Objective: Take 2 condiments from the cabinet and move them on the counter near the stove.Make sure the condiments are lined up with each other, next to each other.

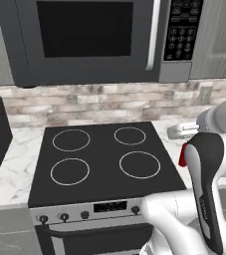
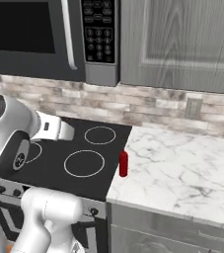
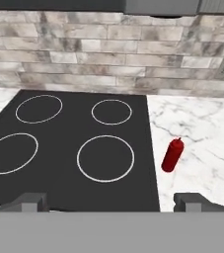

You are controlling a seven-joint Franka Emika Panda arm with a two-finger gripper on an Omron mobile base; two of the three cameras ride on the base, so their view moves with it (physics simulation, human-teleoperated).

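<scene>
My two base views look down and forward from either side, sharing the stove. My hand view faces it closer, toward the brick wall.

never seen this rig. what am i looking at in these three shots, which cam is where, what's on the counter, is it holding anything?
It is a rendered kitchen with one white robot arm on a driving base. Two pictures come from cameras on the base, behind the arm to its left and right. The third looks along the gripper, whose fingertips stand wide apart with nothing between them. Below is the stove, a black cooktop with four rings. One red bottle stands upright on the marble counter, just right of the stove's edge. A microwave hangs above the stove, with a grey cabinet beside it.
</scene>
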